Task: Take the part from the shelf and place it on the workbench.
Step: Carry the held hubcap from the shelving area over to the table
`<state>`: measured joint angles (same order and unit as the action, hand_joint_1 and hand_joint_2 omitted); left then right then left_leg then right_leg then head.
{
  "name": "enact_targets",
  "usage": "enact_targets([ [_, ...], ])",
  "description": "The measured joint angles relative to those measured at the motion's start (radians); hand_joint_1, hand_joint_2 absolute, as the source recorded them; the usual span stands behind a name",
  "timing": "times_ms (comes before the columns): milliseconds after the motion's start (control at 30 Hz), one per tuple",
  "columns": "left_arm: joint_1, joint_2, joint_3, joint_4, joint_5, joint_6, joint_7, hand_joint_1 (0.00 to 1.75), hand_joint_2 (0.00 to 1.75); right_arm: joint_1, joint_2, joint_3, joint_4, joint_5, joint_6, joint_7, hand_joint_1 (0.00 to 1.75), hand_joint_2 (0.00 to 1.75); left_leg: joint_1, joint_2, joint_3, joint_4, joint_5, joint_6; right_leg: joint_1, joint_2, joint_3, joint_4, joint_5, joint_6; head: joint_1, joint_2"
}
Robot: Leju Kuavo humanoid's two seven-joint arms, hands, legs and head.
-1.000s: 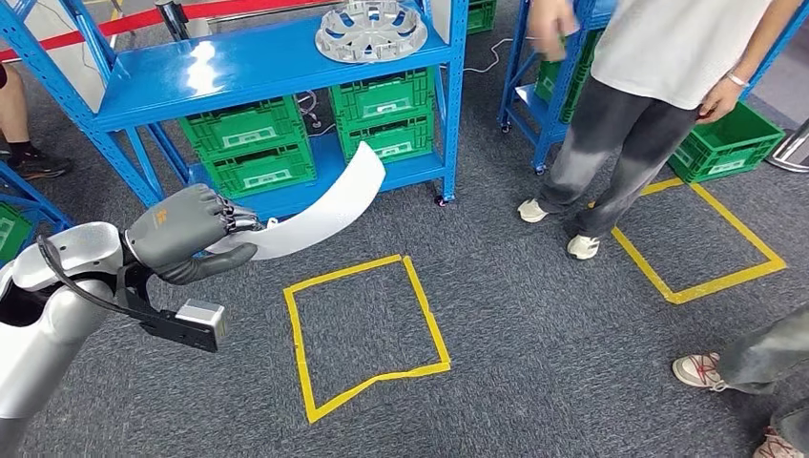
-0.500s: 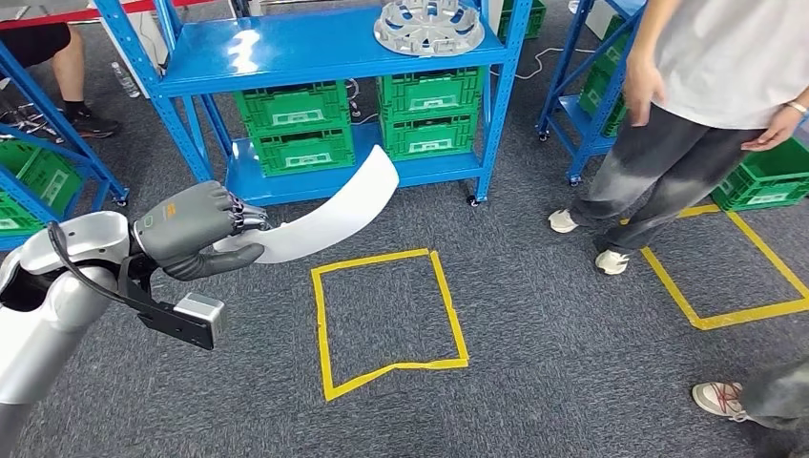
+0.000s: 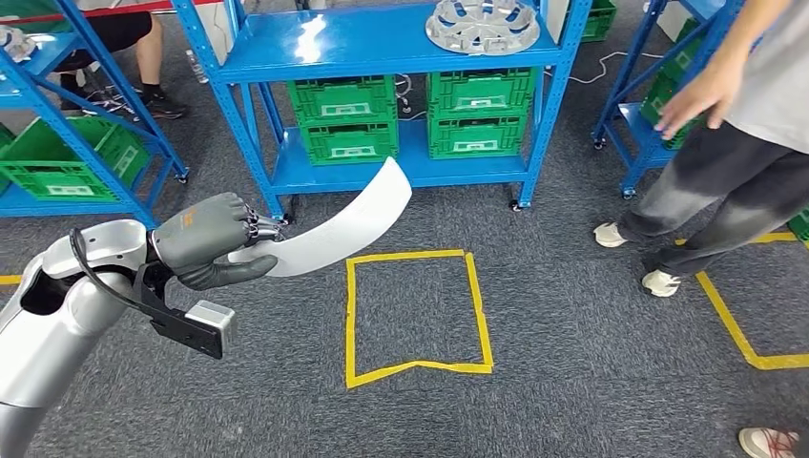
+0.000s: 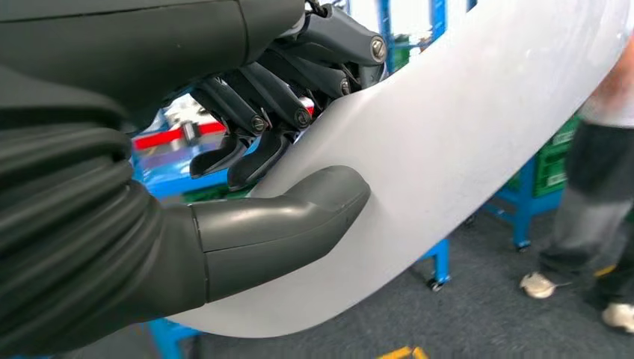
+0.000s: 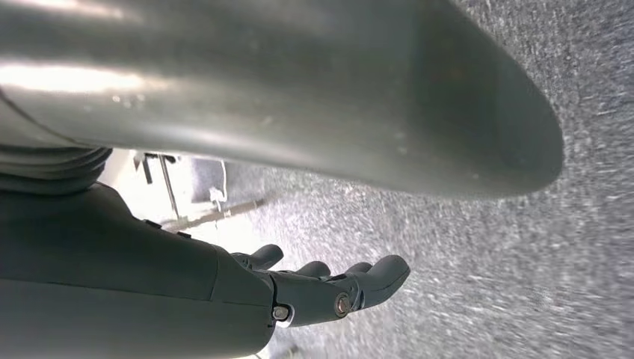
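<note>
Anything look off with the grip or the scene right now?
Nothing stands out. The left robot hand holds the curved white part firmly at one end, thumb under and fingers over; no damage shows.

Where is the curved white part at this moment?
In the head view the curved white part is held by the left hand, above the carpet, left of the yellow tape square.
</note>
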<state>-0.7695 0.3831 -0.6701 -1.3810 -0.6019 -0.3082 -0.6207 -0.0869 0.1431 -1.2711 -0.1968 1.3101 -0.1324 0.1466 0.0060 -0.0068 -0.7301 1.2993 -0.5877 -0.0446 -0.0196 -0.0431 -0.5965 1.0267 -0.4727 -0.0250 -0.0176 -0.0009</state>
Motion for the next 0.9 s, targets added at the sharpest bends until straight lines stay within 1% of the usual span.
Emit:
enact_targets([
  [33,0.002,0.0,-0.001,0.001,-0.001,0.0,0.001,1.75,1.75,-0.001,0.0,0.0,0.0,0.0,0.0,0.0,0.0,0.0,0.001,0.003,0.011,-0.015,0.016,-0.001,0.0,-0.013,0.0,0.001,0.0,0.0,0.0,0.0],
  [67,0.001,0.0,-0.001,0.002,-0.002,0.0,0.001,1.75,1.75,-0.002,0.0,0.0,0.0,0.0,0.0,0.0,0.0,0.0,0.002,0.011,0.042,-0.069,0.046,0.001,0.0,-0.025,0.001,0.001,-0.001,0.001,0.0,0.0],
  [100,0.0,0.0,0.0,0.002,-0.002,0.0,0.002,1.75,1.75,-0.003,0.0,0.0,0.0,0.001,0.0,0.0,0.0,0.0,0.0,0.032,0.084,-0.144,0.075,0.004,0.001,-0.037,0.002,0.002,-0.001,0.003,0.0,0.0],
  [133,-0.003,-0.001,0.0,0.002,-0.002,0.0,0.002,1.75,1.75,-0.004,0.0,0.0,0.0,0.001,0.0,0.0,0.0,0.0,-0.004,0.057,0.121,-0.211,0.095,0.011,0.003,-0.048,0.003,0.003,-0.003,0.006,0.0,0.0],
  [167,-0.004,-0.002,0.0,0.002,-0.002,0.0,0.003,1.75,1.75,-0.004,0.0,0.0,0.0,0.002,0.0,0.0,0.0,0.0,-0.009,0.075,0.146,-0.258,0.107,0.018,0.005,-0.058,0.005,0.003,-0.003,0.011,0.0,0.0],
  [200,-0.005,-0.003,0.0,0.002,-0.002,0.0,0.003,1.75,1.75,-0.005,0.0,0.0,0.0,0.002,0.0,0.0,0.0,0.0,-0.014,0.085,0.156,-0.28,0.109,0.025,0.007,-0.069,0.007,0.003,-0.004,0.016,0.001,0.0],
  [233,-0.004,-0.004,0.0,0.002,-0.002,0.0,0.003,1.75,1.75,-0.005,0.0,0.0,0.0,0.001,0.0,0.0,0.0,0.0,-0.017,0.078,0.153,-0.282,0.11,0.031,0.008,-0.08,0.009,0.002,-0.003,0.022,0.001,0.0],
  [267,-0.003,-0.004,0.0,0.002,-0.002,0.0,0.003,1.75,1.75,-0.005,0.0,0.0,0.0,0.001,0.0,0.001,0.0,0.0,-0.016,0.062,0.152,-0.284,0.114,0.037,0.008,-0.092,0.011,0.0,-0.004,0.028,0.002,0.0],
  [300,-0.002,-0.004,0.0,0.002,-0.001,0.0,0.002,1.75,1.75,-0.006,0.0,0.0,0.0,0.0,0.0,0.002,0.0,0.0,-0.014,0.049,0.152,-0.288,0.118,0.043,0.007,-0.087,0.013,0.003,-0.008,0.034,0.002,0.0],
  [333,-0.002,-0.004,0.001,0.002,0.0,0.0,0.002,1.75,1.75,-0.006,0.0,0.0,0.0,0.0,0.0,0.002,0.0,0.0,-0.011,0.037,0.153,-0.292,0.123,0.049,0.005,-0.066,0.008,0.019,-0.022,0.038,0.003,0.0],
  [367,-0.003,-0.005,0.001,0.002,0.001,0.0,0.002,1.75,1.75,-0.006,0.0,0.0,0.0,0.0,0.0,0.001,0.0,0.0,-0.007,0.026,0.154,-0.296,0.129,0.055,0.003,-0.036,-0.007,0.055,-0.046,0.042,0.004,0.0],
  [400,-0.002,-0.007,0.001,0.003,0.002,0.0,0.001,1.75,1.75,-0.004,-0.001,0.0,0.0,-0.001,-0.001,0.0,0.0,0.0,-0.006,0.014,0.151,-0.297,0.132,0.06,0.001,0.0,-0.032,0.113,-0.079,0.045,0.005,0.0],
  [433,0.0,-0.01,0.0,0.004,0.002,0.001,0.001,1.75,1.75,-0.002,-0.002,0.0,0.0,-0.002,-0.002,0.0,0.0,0.0,-0.005,0.001,0.147,-0.296,0.134,0.063,0.001,0.024,-0.064,0.183,-0.113,0.046,0.005,0.0],
  [467,0.004,-0.013,0.0,0.005,0.002,0.001,0.0,1.75,1.75,0.001,-0.002,0.0,0.0,-0.002,-0.002,0.0,0.0,0.0,-0.005,-0.014,0.143,-0.295,0.135,0.064,0.002,0.035,-0.094,0.245,-0.136,0.046,0.006,0.0],
  [500,0.009,-0.015,0.0,0.006,0.002,0.002,-0.001,1.75,1.75,0.002,-0.003,0.0,0.0,-0.002,-0.003,0.001,0.0,0.0,-0.006,-0.029,0.139,-0.292,0.136,0.064,0.003,0.04,-0.112,0.281,-0.143,0.046,0.006,0.0],
  [533,0.013,-0.016,0.0,0.007,0.001,0.002,-0.002,1.75,1.75,0.003,-0.003,0.0,0.0,-0.002,-0.003,0.002,0.0,0.0,-0.006,-0.045,0.136,-0.288,0.137,0.063,0.003,0.043,-0.111,0.276,-0.13,0.045,0.006,0.0],
  [567,0.016,-0.017,0.0,0.007,0.001,0.003,-0.003,1.75,1.75,0.003,-0.003,0.0,0.0,-0.002,-0.003,0.002,0.0,0.0,-0.005,-0.06,0.134,-0.283,0.137,0.061,0.003,0.047,-0.09,0.232,-0.1,0.044,0.006,0.0],
  [600,0.018,-0.017,0.0,0.007,0.001,0.004,-0.004,1.75,1.75,0.002,-0.004,0.0,0.0,-0.002,-0.004,0.003,0.0,0.0,-0.004,-0.074,0.131,-0.277,0.136,0.059,0.001,0.059,-0.056,0.162,-0.066,0.043,0.006,0.0],
  [633,0.018,-0.017,0.0,0.007,0.001,0.004,-0.005,1.75,1.75,0.002,-0.004,0.0,0.0,-0.001,-0.004,0.002,0.0,0.0,-0.004,-0.087,0.127,-0.271,0.135,0.054,-0.002,0.081,-0.024,0.097,-0.044,0.043,0.006,0.0],
  [667,0.018,-0.017,0.001,0.007,0.001,0.005,-0.005,1.75,1.75,0.001,-0.004,0.0,0.0,-0.001,-0.005,-0.001,0.0,0.0,-0.005,-0.1,0.121,-0.267,0.134,0.048,-0.003,0.096,-0.002,0.05,-0.032,0.041,0.006,0.0],
  [700,0.019,-0.018,0.001,0.007,0.001,0.006,-0.007,1.75,1.75,0.001,-0.004,0.0,0.0,-0.001,-0.006,-0.004,0.0,0.0,-0.005,-0.111,0.116,-0.264,0.135,0.04,-0.004,0.106,0.009,0.027,-0.03,0.039,0.006,0.0],
  [733,0.019,-0.018,0.001,0.007,0.001,0.006,-0.01,1.75,1.75,0.0,-0.004,0.0,0.0,-0.001,-0.006,-0.007,0.0,0.0,-0.005,-0.123,0.113,-0.266,0.138,0.033,-0.002,0.105,0.01,0.024,-0.033,0.034,0.006,0.0],
  [767,0.019,-0.018,0.002,0.007,0.001,0.005,-0.015,1.75,1.75,-0.001,-0.004,0.0,0.0,0.0,-0.007,-0.009,0.0,0.0,-0.004,-0.134,0.109,-0.268,0.142,0.025,-0.002,0.091,0.011,0.022,-0.03,0.026,0.006,0.0],
  [800,0.018,-0.017,0.002,0.007,0.001,0.003,-0.02,1.75,1.75,-0.002,-0.003,0.0,0.0,0.0,-0.008,-0.006,0.0,0.0,-0.003,-0.128,0.107,-0.268,0.143,0.02,-0.001,0.079,0.014,0.018,-0.027,0.019,0.005,0.0],
  [833,0.016,-0.017,0.003,0.008,0.001,0.0,-0.026,1.75,1.75,-0.003,-0.003,0.0,0.0,0.0,-0.008,-0.003,0.0,0.0,-0.005,-0.106,0.099,-0.256,0.135,0.015,-0.001,0.067,0.016,0.015,-0.024,0.011,0.003,0.0],
  [867,0.012,-0.018,0.004,0.008,0.001,-0.004,-0.03,1.75,1.75,-0.004,-0.003,0.0,0.0,0.0,-0.009,-0.001,0.0,0.0,-0.006,-0.075,0.083,-0.224,0.116,0.011,-0.002,0.055,0.019,0.011,-0.022,0.005,0.0,0.0],
  [900,0.009,-0.021,0.004,0.009,0.0,-0.007,-0.034,1.75,1.75,-0.003,-0.002,0.0,0.0,0.0,-0.01,0.0,0.0,0.0,-0.006,-0.038,0.059,-0.171,0.086,0.008,-0.001,0.042,0.019,0.01,-0.021,0.0,-0.003,0.0],
])
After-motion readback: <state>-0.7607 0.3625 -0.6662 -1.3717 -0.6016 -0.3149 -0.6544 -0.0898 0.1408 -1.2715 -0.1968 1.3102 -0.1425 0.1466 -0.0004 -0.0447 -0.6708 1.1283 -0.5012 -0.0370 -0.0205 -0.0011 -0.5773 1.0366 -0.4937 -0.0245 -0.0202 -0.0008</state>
